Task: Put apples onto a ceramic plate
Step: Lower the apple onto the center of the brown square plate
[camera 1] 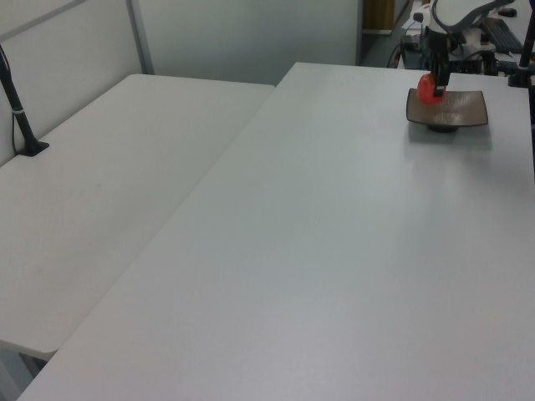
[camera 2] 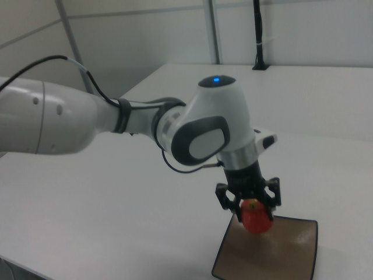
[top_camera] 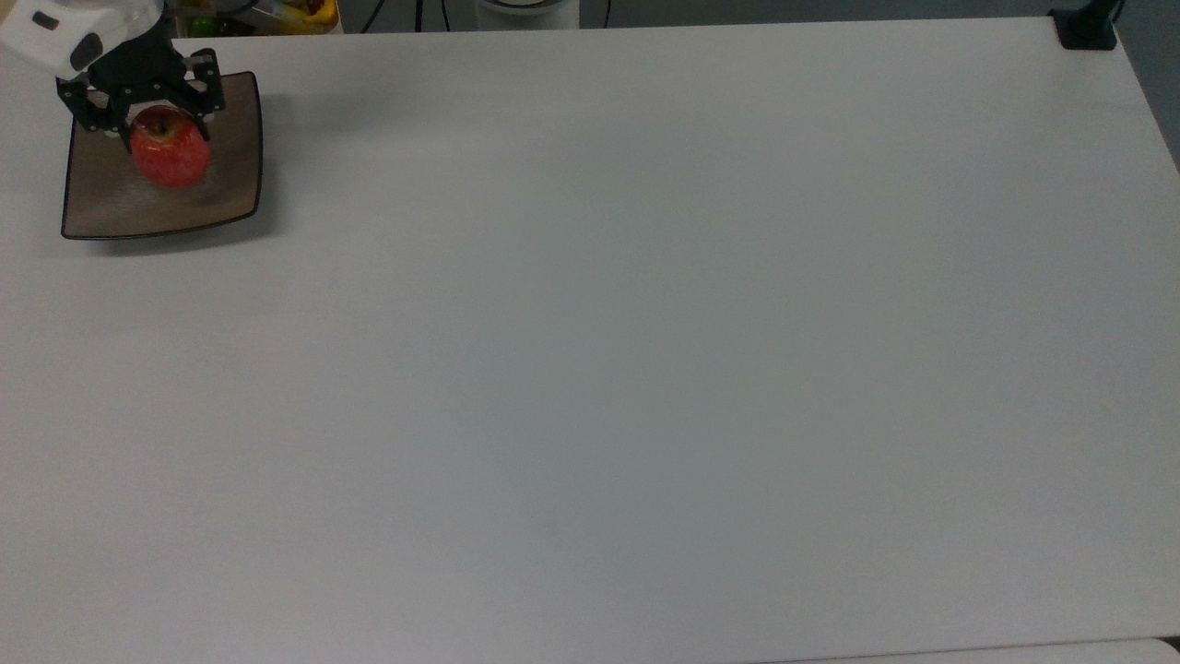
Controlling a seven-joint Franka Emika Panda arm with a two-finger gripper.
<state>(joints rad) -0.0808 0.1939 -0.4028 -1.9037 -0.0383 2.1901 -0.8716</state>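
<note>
In the upper left of the top view, the gripper is clenched on the apple, holding it over the ceramic plate; whether the fruit touches the dish I cannot tell. The white table stretches away to the top view's right. In the right view, low and right of centre, the black fingers pinch the apple above the plate.
</note>
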